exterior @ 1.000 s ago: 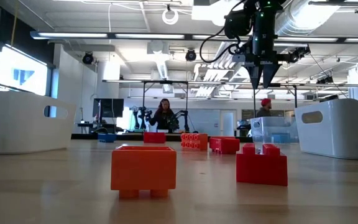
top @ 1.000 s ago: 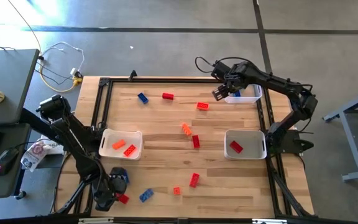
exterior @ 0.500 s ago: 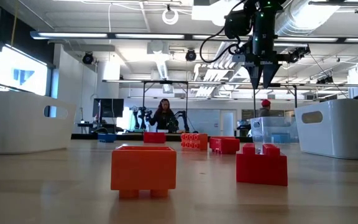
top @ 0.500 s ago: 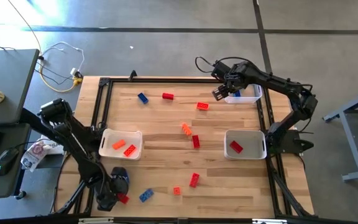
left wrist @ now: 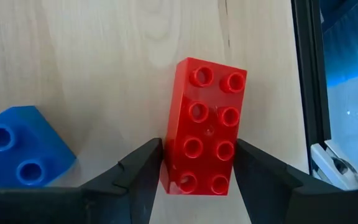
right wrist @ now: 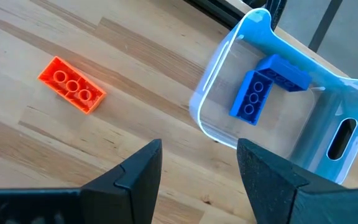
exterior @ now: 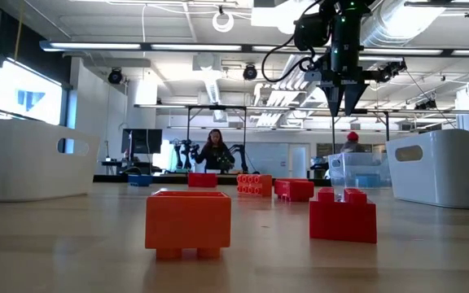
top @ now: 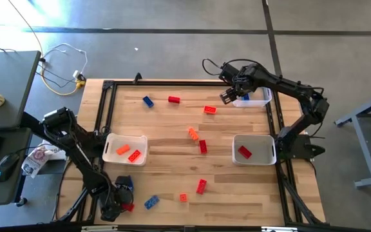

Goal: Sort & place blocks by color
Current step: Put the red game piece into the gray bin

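Your left claw (left wrist: 194, 180) straddles the red brick (left wrist: 206, 126) at the table's (top: 172, 164) seven o'clock corner, not yet pinching; squeeze its long smooth sides—it's light, rigid, slippery.

Red eight-stud block (left wrist: 206, 126) lies flat between my left fingers (left wrist: 143, 174); blue block (left wrist: 20, 145) just beside.

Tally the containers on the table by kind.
White trays: 2
Clear bin: 1
Total: 3
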Robot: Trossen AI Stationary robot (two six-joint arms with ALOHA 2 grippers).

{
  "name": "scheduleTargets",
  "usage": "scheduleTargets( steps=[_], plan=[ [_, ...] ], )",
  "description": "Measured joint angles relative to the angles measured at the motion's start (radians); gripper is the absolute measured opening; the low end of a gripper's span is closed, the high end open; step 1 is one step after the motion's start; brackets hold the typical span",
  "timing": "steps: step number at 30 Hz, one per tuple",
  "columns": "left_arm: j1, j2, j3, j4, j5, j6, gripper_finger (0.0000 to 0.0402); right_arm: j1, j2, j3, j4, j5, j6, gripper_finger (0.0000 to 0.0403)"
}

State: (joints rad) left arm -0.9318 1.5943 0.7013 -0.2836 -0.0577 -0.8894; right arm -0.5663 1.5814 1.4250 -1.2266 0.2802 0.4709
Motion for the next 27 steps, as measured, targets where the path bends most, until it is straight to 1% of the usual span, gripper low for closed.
scheduleTargets(
  steps=[5, 7, 14, 21, 27],
  plan=[
    [-0.002, 0.008, 0.000, -0.009, -0.043, -0.021, 0.0182, 0.002, 0.000, 0.000, 0.000, -0.004, 0.000, 0.0194],
    [-0.001, 0.008, 0.000, -0.014, -0.048, -0.031, 0.0174, 0.008, 0.000, 0.000, 0.000, -0.004, -0.008, 0.0194],
    [0.002, 0.009, 0.000, -0.012, -0.083, -0.063, 0.0106, 0.048, 0.000, 0.000, -0.002, -0.003, -0.051, 0.0194],
    [0.003, 0.002, -0.005, 0.064, -0.117, -0.069, 0.0105, 0.096, 0.000, 0.000, -0.001, -0.007, -0.083, 0.0194],
    [0.003, -0.038, -0.008, 0.082, -0.184, -0.071, 0.0105, 0.156, 0.000, 0.000, 0.007, -0.076, -0.131, 0.0194]
  ],
)
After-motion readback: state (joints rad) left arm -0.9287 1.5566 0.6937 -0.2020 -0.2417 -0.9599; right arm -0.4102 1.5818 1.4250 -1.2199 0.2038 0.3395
